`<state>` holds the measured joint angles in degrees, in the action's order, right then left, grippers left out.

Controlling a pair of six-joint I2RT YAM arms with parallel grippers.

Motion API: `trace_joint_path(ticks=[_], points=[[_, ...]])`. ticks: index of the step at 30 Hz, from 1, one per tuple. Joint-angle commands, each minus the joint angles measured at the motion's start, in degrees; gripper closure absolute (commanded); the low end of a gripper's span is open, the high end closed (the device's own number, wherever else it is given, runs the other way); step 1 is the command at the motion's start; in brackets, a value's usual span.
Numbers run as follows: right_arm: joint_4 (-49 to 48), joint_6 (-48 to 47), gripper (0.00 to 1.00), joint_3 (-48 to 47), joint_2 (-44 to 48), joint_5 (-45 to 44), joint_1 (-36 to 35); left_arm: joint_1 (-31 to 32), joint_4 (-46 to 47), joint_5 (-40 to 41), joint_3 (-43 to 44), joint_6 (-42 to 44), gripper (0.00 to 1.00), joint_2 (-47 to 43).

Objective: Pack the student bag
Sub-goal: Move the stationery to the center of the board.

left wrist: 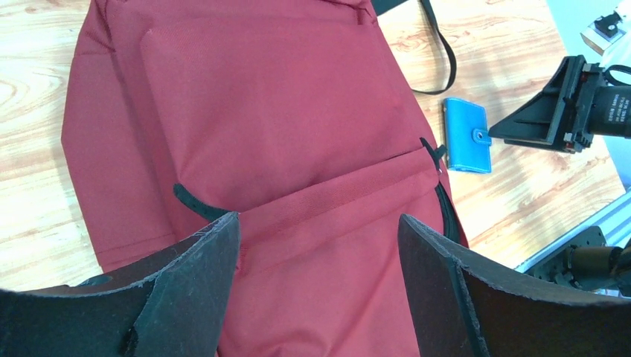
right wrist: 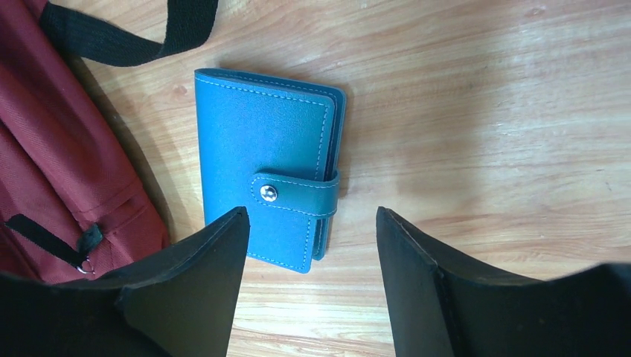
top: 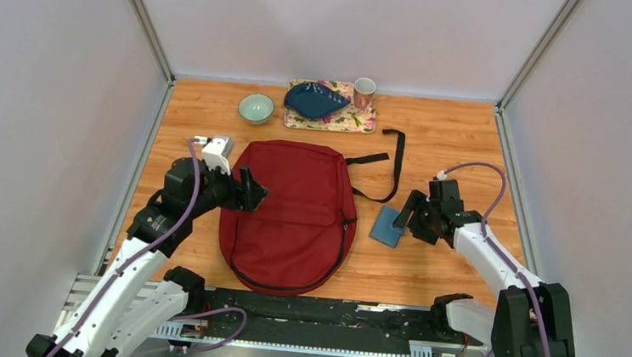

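Note:
The student bag (top: 293,211), a dark red backpack with black straps, lies flat and zipped in the middle of the table; it also fills the left wrist view (left wrist: 260,134). My left gripper (top: 253,192) is open and empty above the bag's left side, its jaws spread over the front pocket seam (left wrist: 320,216). A small blue wallet (top: 386,227) with a snap tab lies on the wood right of the bag, and shows in the right wrist view (right wrist: 268,163). My right gripper (top: 406,216) is open and empty, just beside and above the wallet's near end (right wrist: 309,216).
A floral tray (top: 360,121) at the back holds a dark blue cap (top: 314,100) and a pink cup (top: 364,90). A pale green bowl (top: 256,107) stands left of it. A black strap (top: 392,163) loops right of the bag. Walls close in both sides.

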<state>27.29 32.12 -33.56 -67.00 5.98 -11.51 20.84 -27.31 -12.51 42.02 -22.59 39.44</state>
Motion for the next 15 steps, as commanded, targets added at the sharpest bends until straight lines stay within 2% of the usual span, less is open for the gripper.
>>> trace_joint_path(ticks=[1,15], points=[[0.7,0.4,0.33,-0.4,2.4,-2.1,-0.2,-0.4,2.4,1.4,2.0,1.0,0.15,-0.3],[3.5,1.3,0.32,1.0,9.1,-2.6,0.0,-0.4,-0.9,7.4,3.5,-0.2,0.12,-0.7]])
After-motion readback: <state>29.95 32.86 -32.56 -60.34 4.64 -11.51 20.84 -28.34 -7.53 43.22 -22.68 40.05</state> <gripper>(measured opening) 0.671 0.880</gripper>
